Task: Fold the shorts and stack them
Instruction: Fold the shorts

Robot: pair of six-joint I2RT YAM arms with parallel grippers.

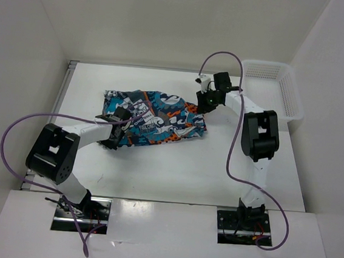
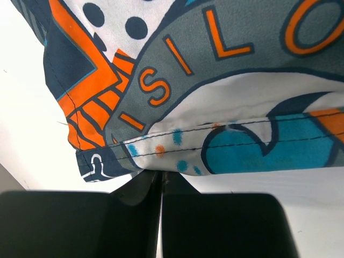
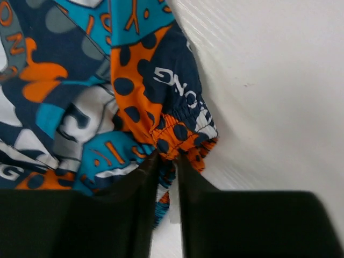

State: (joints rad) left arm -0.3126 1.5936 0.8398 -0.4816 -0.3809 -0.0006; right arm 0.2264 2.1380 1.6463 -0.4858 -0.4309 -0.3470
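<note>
The shorts (image 1: 151,120), in a teal, orange, white and black print, lie spread across the middle of the white table. My left gripper (image 1: 118,127) is at their near left hem. In the left wrist view its jaws (image 2: 160,173) are pressed together right at the stitched hem (image 2: 215,131), with the tips tucked under the fabric edge. My right gripper (image 1: 206,102) is at the far right corner of the shorts. There its fingers (image 3: 166,157) stand close together around the bunched orange elastic waistband (image 3: 183,126), with cloth showing in the narrow gap.
A white mesh basket (image 1: 291,98) stands at the back right corner of the table, just beyond the right arm's elbow. White walls close in the table on the left, back and right. Purple cables loop off both arms.
</note>
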